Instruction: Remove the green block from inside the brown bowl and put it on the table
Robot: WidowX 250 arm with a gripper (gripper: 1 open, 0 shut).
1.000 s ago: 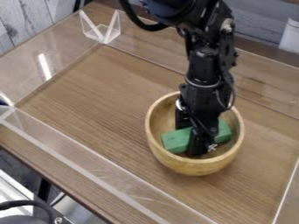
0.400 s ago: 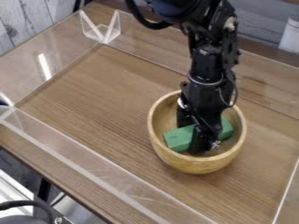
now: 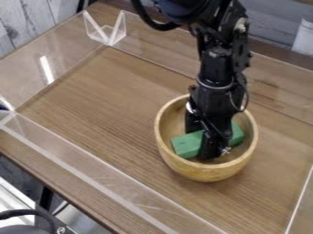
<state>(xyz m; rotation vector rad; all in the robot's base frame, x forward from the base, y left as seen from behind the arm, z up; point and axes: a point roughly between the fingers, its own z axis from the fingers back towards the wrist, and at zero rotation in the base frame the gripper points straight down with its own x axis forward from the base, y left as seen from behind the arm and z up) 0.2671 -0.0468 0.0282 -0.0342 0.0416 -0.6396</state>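
The brown bowl stands on the table towards the front right. Inside it lies the green block, its middle covered by the fingers. My gripper comes straight down into the bowl on a black arm and is shut on the block, with green showing to the left and right of the fingers. Whether the block still rests on the bowl's floor is hard to tell.
Low clear acrylic walls border the tabletop on all sides. A clear folded bracket sits at the back left corner. Bare wood lies to the left of the bowl and behind it.
The block and the bowl have shifted slightly to the right together since the earliest frame; the arm and gripper have moved slightly with them.
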